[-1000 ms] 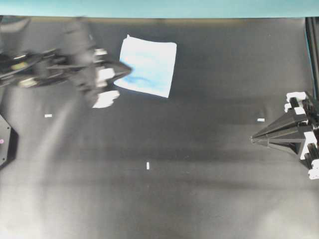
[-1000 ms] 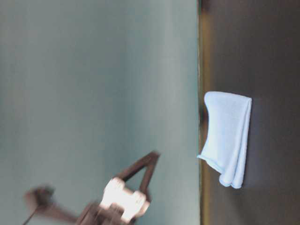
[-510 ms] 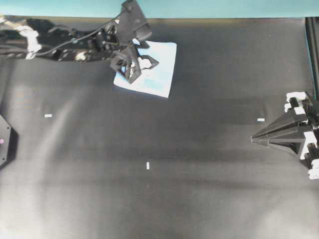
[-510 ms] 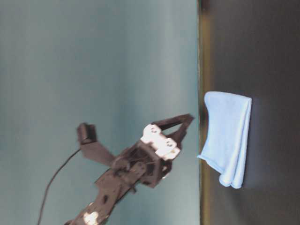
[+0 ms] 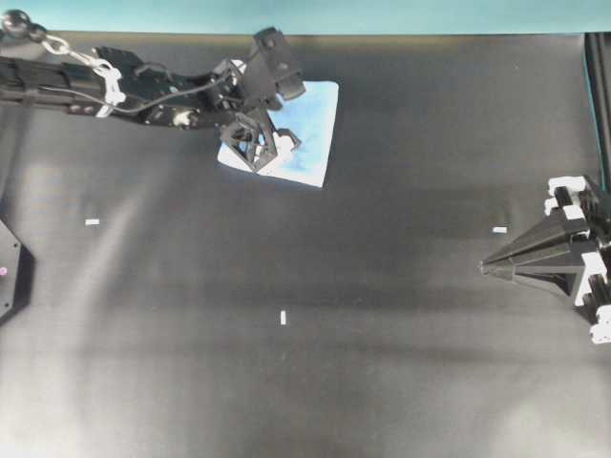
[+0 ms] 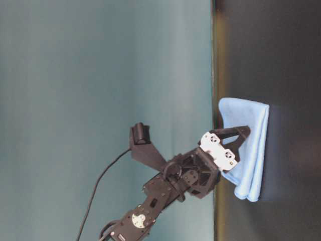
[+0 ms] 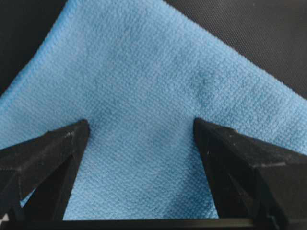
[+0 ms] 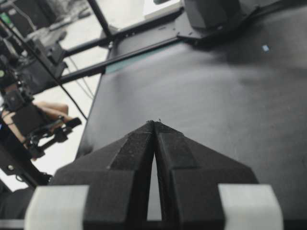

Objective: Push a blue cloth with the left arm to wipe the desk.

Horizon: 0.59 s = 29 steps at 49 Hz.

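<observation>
Where the right wrist view looks along its own fingers (image 8: 129, 163), the right claw (image 8: 154, 125) shows both black tips pressed together to a single point, nothing between them, hovering over bare black surface (image 8: 201, 100). In the overhead view the same right claw (image 5: 487, 268) sits at the right edge, pointing left, well apart from the cloth. Small white tape marks (image 5: 283, 318) dot the surface (image 5: 382, 363) in the foreground and middle.

Farther back, near the rear edge, lies the blue cloth (image 5: 310, 119), a folded pale square flat on the surface, its far side close to the teal strip (image 5: 382, 14). The left arm (image 5: 115, 86) reaches in from the upper left, cable running along it. Its left claw (image 5: 272, 143) is over the cloth's left portion, fingers spread wide.

The left wrist view confirms: two black fingertips (image 7: 72, 139) stand far apart, with the woven blue cloth (image 7: 144, 120) filling the gap between them and a corner of dark surface (image 7: 249, 38) beyond. Nothing is pinched.

From the table-level view, which is turned sideways, the left claw (image 6: 241, 135) points into the cloth (image 6: 256, 150) at its folded thickness; tips appear against or just on the fabric, though actual contact is hard to judge.
</observation>
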Each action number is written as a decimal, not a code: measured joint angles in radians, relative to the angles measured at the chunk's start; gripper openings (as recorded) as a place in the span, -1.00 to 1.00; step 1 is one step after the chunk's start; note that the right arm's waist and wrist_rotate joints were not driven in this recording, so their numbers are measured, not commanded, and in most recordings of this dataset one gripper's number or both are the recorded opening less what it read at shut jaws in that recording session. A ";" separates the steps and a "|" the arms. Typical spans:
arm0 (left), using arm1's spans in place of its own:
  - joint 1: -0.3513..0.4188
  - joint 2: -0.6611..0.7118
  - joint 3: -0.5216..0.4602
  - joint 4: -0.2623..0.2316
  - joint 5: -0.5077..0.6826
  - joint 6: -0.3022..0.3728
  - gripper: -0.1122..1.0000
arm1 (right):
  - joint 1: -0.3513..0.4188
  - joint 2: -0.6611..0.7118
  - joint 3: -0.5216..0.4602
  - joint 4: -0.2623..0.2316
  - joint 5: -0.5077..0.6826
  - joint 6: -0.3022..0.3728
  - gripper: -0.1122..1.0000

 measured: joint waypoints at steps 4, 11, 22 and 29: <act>0.000 0.002 0.005 -0.002 -0.005 -0.005 0.76 | 0.000 0.002 0.000 0.000 0.005 0.000 -0.80; -0.003 -0.002 0.031 0.000 -0.018 -0.008 0.76 | 0.000 0.002 0.000 0.000 0.017 -0.002 -0.80; -0.037 -0.031 0.094 0.000 -0.054 -0.012 0.76 | 0.000 0.002 0.000 -0.002 0.021 -0.002 -0.80; -0.080 -0.069 0.164 0.000 -0.094 -0.015 0.76 | -0.002 0.002 0.000 0.000 0.021 0.000 -0.80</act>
